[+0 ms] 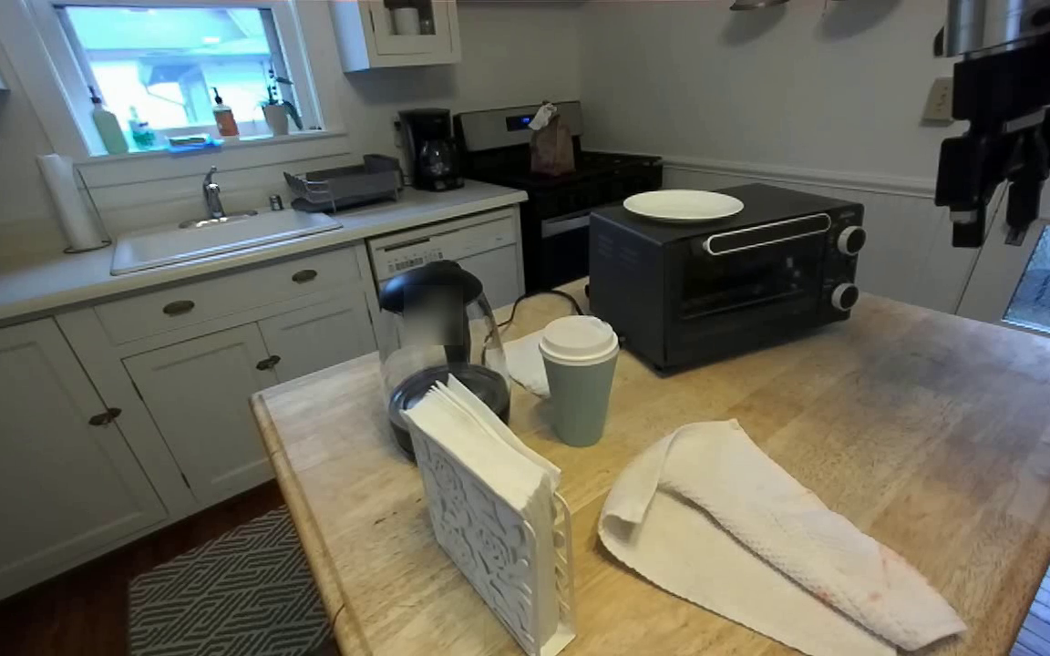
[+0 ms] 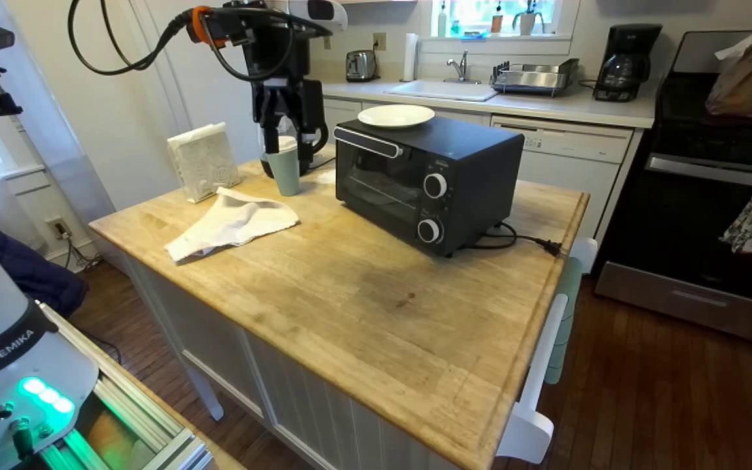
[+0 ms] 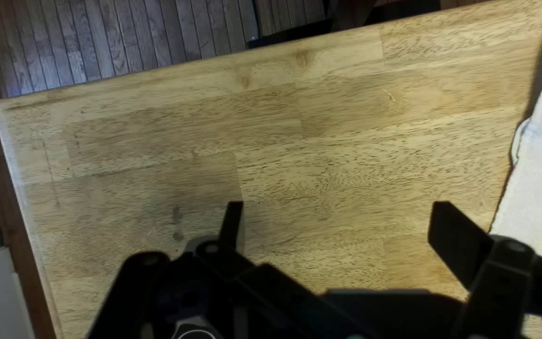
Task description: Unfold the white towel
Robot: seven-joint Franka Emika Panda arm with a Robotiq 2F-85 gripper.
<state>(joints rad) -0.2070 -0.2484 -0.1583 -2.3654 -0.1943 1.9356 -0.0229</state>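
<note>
The white towel lies folded over and uneven on the wooden table, with a curled corner on one side and faint reddish stains on the upper layer. It also shows in an exterior view and at the right edge of the wrist view, where only part is visible. My gripper is open and empty, with bare wood between its fingers in the wrist view. It hangs well above the table, also seen in both exterior views, apart from the towel and off to one side of it.
A black toaster oven with a white plate on top stands on the table. A lidded green cup, a napkin holder and a glass kettle stand near the towel. The table edge shows in the wrist view.
</note>
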